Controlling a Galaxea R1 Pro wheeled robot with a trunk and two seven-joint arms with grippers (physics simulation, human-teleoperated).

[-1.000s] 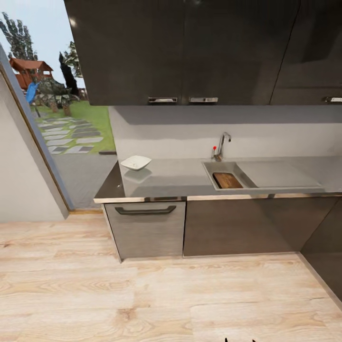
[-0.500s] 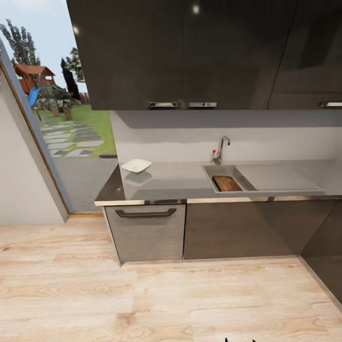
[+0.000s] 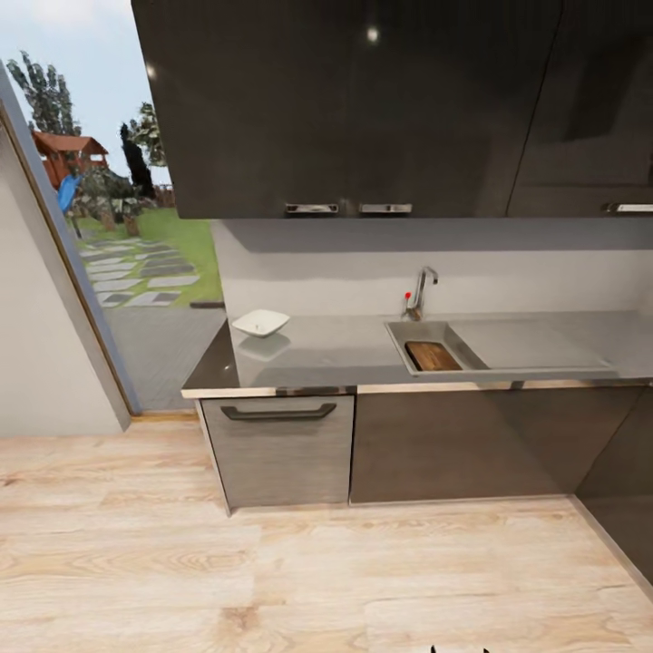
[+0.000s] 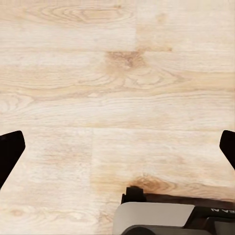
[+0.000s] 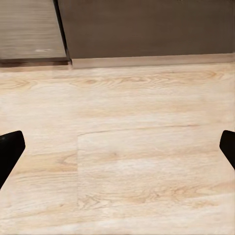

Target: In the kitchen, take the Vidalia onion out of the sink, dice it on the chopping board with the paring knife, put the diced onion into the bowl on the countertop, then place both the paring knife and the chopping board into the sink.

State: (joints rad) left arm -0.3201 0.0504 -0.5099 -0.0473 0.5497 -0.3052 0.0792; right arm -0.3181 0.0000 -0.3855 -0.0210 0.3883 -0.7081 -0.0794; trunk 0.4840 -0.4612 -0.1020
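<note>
**Robot stood back from the counter, board lying in the sink**

The chopping board lay inside the sink, below the tap, and the white bowl sat on the countertop well to the sink's left. No onion or knife could be made out at this distance, and what the bowl held was too small to tell. A board already in the sink would fit either the job's start, with the tools waiting there, or its close, with the board put back.

Both arms hung over the wooden floor. The left gripper and the right gripper were each spread wide, dark fingertips at the picture edges, holding nothing.

Any approach would best be squared to the sink, with the arms kept clear of the counter edge.

Against the earlier frames, the whole head view had shifted: cabinets and counter sat lower and slightly smaller, so the camera moved, not the things
</note>
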